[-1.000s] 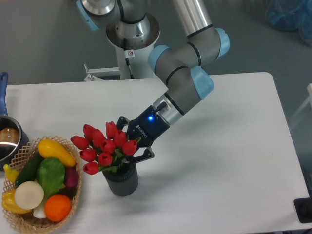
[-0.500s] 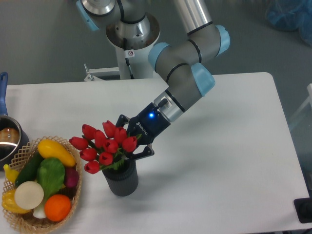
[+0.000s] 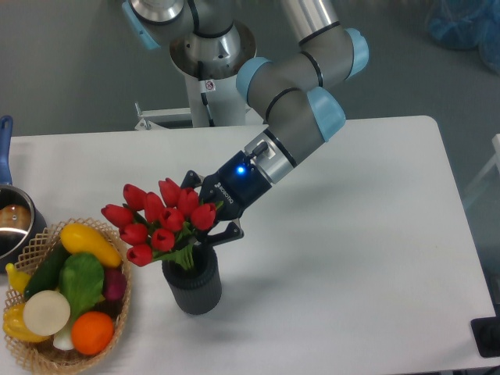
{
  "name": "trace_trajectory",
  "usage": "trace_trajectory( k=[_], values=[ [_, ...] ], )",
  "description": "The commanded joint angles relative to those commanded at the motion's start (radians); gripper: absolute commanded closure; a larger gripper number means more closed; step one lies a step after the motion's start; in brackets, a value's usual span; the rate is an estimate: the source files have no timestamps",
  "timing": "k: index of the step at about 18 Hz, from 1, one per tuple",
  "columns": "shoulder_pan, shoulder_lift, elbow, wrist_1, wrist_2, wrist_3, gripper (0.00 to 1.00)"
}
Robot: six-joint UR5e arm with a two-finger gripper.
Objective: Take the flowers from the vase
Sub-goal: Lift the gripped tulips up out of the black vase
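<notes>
The flowers (image 3: 158, 221), a bunch of red tulips with green leaves, lean up and to the left out of the dark grey ribbed vase (image 3: 193, 286) standing at the table's front. My gripper (image 3: 205, 218) comes in from the upper right, just behind the blooms and above the vase's rim. Its black fingers (image 3: 223, 234) are closed around the bunch where the leaves meet the stems. The stems themselves are mostly hidden by the blooms and the vase.
A wicker basket (image 3: 116, 324) of vegetables and fruit sits left of the vase at the front left corner. A metal pot (image 3: 13, 226) with a blue handle (image 3: 5, 144) is at the left edge. The arm's base (image 3: 212, 62) stands behind the table.
The gripper has risen with the tulips in it. The bunch sits higher above the vase rim than before. The vase has stayed put.
</notes>
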Motion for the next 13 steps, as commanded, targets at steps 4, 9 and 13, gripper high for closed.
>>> trace_trajectory(
  k=[4,9,13],
  values=[
    [0.000,0.029,-0.002,0.000,-0.006,-0.061,0.65],
    [0.014,0.055,0.000,-0.002,-0.048,-0.086,0.65],
    [0.020,0.063,0.003,0.000,-0.055,-0.091,0.65]
  ],
)
